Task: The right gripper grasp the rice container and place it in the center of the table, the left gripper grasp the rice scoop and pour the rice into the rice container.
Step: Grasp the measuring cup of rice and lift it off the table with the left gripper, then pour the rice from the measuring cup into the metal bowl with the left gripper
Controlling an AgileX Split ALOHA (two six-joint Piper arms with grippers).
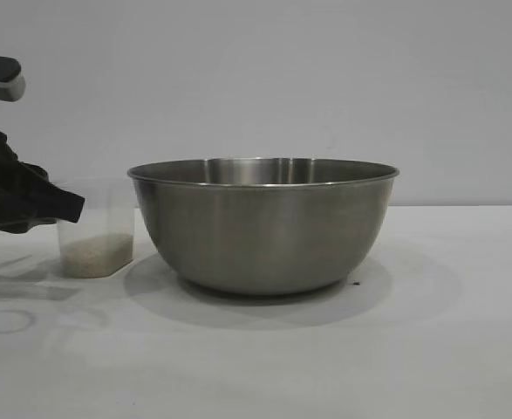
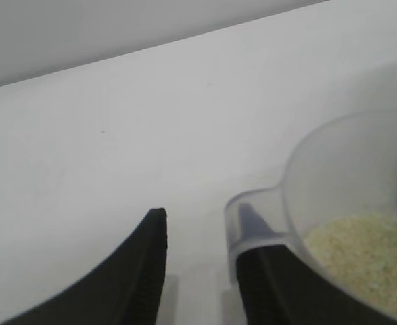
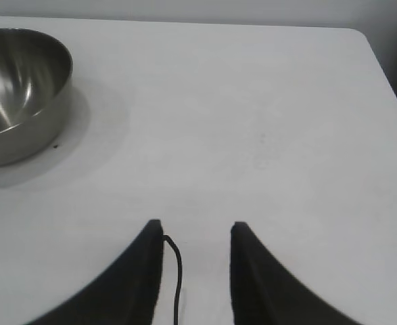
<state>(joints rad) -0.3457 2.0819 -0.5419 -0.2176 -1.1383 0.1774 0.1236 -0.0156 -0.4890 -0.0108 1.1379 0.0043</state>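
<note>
While bowl sits mid-surface, left claw, wide, straddles scoop handle; next: close, lift, tip rice in. Right claw open, apart.

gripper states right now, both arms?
Left gripper: open, fingers either side of the rice scoop handle, not closed on it.
Right gripper: open, holding nothing, away from the rice container.

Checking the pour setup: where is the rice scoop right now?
In the exterior view the rice scoop stands on the table just left of the rice container, with the left hand at its handle side.
</note>
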